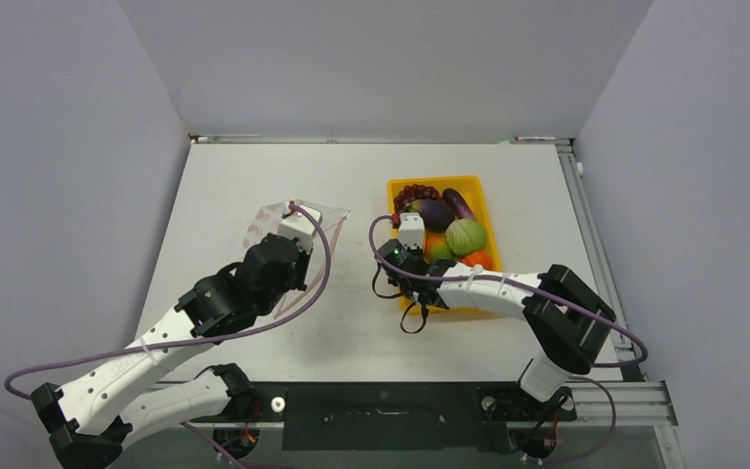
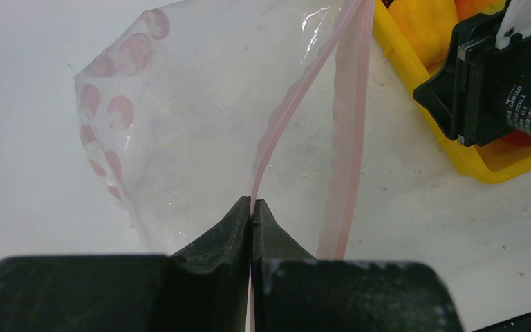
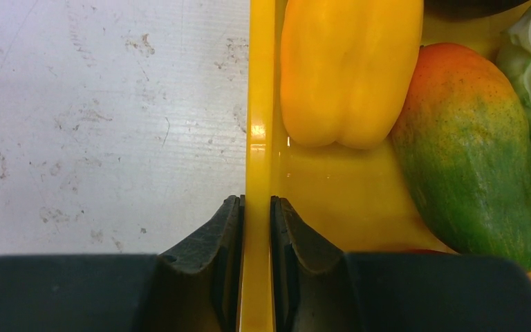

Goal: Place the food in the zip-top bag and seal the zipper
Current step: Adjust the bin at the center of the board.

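The clear zip-top bag [image 1: 273, 227] with pink dots is held up over the table at left; it also shows in the left wrist view [image 2: 180, 124]. My left gripper [image 2: 251, 204] is shut on one lip of its pink zipper [image 2: 287, 111], and the other lip [image 2: 349, 138] hangs apart, so the mouth is open. The food lies in the yellow tray [image 1: 479, 186]: grape bunch [image 1: 415, 193], eggplants [image 1: 435, 213], green round fruit [image 1: 466, 236], a yellow pepper [image 3: 349, 69] and a mango-like piece [image 3: 473, 152]. My right gripper [image 3: 256, 204] is shut on the tray's left wall [image 3: 261, 104].
The right arm's wrist [image 2: 505, 76] shows dark beside the tray at the right of the left wrist view. Grey walls close in the table on three sides. A metal rail [image 1: 586, 225] runs along the table's right edge.
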Robot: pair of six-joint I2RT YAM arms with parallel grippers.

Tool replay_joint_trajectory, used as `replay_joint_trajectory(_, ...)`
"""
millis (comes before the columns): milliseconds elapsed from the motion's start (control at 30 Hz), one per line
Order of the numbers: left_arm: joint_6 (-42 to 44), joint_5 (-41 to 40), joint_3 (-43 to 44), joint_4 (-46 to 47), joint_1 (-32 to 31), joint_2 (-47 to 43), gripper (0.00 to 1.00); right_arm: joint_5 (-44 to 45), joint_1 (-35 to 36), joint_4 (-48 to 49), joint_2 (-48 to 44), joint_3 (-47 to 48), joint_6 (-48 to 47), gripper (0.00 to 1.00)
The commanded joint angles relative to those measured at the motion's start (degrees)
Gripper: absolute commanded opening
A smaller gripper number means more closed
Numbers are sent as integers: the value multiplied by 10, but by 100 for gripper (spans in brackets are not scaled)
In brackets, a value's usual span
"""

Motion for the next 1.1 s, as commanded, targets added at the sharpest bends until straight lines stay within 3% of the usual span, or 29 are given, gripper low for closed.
replay_joint_trajectory(0, 2, -4, 2, 23, -1, 0, 0, 14, -18, 8, 15, 20, 13, 5)
replay_joint_trajectory(133, 2, -5, 2, 23, -1, -1, 0, 10, -18, 7, 8, 20, 15, 6)
replay_joint_trajectory(300, 2, -4, 3, 23, -1, 0, 0, 9, -13, 4, -23, 13, 17, 25)
replay_joint_trajectory(433, 3, -5, 3, 22, -1, 3, 0, 11, -12, -7, -49, 16, 11, 47)
replay_joint_trajectory(867, 2, -3, 3, 21, -1, 8, 0, 13, -10, -96, -162, 38, -22, 77)
replay_joint_trajectory(1067, 1, 5, 5, 20, -1, 12, 0, -26, -10, -108, -240, 16, -28, 87)
